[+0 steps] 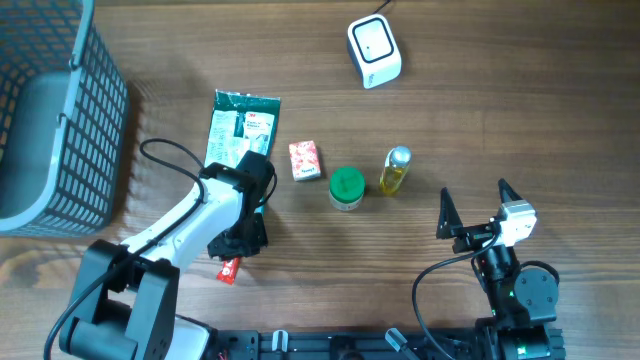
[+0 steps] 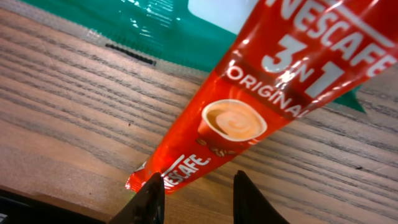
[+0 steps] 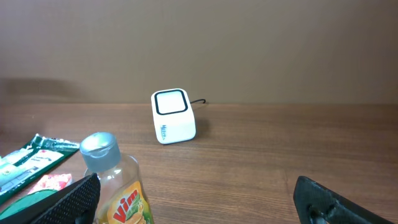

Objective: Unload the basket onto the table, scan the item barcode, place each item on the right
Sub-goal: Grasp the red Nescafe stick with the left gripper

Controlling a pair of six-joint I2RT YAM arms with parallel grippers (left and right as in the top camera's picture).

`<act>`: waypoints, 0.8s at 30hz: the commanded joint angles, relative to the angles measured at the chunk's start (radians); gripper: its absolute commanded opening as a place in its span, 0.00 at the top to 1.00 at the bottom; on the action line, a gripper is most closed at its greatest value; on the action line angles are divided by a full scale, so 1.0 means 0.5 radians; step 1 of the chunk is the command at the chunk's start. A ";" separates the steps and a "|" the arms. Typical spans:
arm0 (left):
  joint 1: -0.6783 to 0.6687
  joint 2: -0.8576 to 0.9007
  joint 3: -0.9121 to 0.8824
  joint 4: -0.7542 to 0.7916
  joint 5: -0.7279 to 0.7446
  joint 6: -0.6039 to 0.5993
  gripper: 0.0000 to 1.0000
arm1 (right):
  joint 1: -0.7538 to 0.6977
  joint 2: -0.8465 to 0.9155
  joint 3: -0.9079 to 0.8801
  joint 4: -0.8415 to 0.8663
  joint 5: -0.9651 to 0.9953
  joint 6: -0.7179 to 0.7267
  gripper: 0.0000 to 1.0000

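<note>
— We get soft, even light from above; the wooden table (image 1: 480, 110) looks bright, with no harsh patches.
— We do see a faint shadow on the wood just right of the basket (image 1: 90, 120).
— Up close, white glare streaks the glossy red sachet (image 2: 261, 93), and its nearest lettering goes soft.
— Our right wrist view is dimmer: the bottle (image 3: 118, 180) nearby blurs, while the scanner (image 3: 173, 116) stays sharp.

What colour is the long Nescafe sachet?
The long Nescafe sachet is red with white lettering; the left wrist view shows it best.
</note>
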 commanded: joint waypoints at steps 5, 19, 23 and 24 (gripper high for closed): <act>-0.014 0.001 -0.053 -0.016 -0.005 -0.045 0.72 | -0.010 -0.008 -0.002 0.005 0.018 0.022 0.00; -0.012 0.000 -0.056 0.031 0.193 -0.108 0.69 | -0.010 -0.008 -0.002 0.005 0.018 0.022 0.00; 0.001 0.000 -0.024 0.030 0.211 -0.313 0.70 | -0.010 -0.008 -0.002 0.005 0.018 0.022 0.00; 0.001 -0.002 -0.022 0.030 0.195 -0.312 0.69 | -0.010 -0.008 -0.002 0.004 0.018 0.022 0.00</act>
